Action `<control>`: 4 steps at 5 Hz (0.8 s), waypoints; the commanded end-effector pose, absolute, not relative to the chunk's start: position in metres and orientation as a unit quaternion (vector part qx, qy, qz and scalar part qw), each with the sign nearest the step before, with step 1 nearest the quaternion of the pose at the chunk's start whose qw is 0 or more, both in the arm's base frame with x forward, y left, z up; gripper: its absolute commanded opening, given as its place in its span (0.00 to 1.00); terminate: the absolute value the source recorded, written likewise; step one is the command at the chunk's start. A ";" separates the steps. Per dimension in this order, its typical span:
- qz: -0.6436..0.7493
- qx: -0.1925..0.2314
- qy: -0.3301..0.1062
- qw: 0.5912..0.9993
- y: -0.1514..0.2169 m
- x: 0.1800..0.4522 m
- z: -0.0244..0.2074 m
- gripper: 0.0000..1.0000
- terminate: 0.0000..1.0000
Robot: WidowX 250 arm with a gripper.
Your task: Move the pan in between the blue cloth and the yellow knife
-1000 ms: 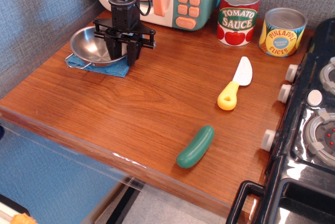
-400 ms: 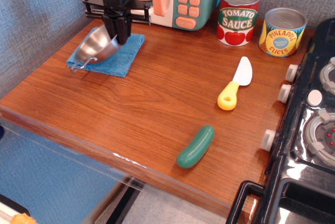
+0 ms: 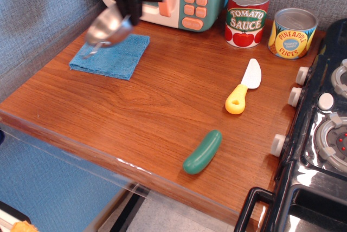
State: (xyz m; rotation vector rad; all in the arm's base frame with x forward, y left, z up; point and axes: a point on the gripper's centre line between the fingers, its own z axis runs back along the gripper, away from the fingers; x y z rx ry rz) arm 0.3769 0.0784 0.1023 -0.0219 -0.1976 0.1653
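Lifted higher since 0.4 s ago, the pan (image 3: 108, 27) now hangs tilted above the blue cloth's (image 3: 111, 56) far edge.
Gripper (image 3: 132, 11) jaws are pinched on the pan's right rim, so it dangles left and below them, clear of the cloth for carrying; the yellow knife (image 3: 243, 89) lies well right of the cloth.
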 end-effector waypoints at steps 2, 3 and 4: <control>-0.011 -0.030 -0.107 0.994 -0.024 0.400 0.109 0.00 0.00; 0.003 -0.013 -0.086 0.996 -0.022 0.407 0.089 0.00 0.00; 0.020 0.002 -0.063 0.998 -0.009 0.408 0.070 0.00 0.00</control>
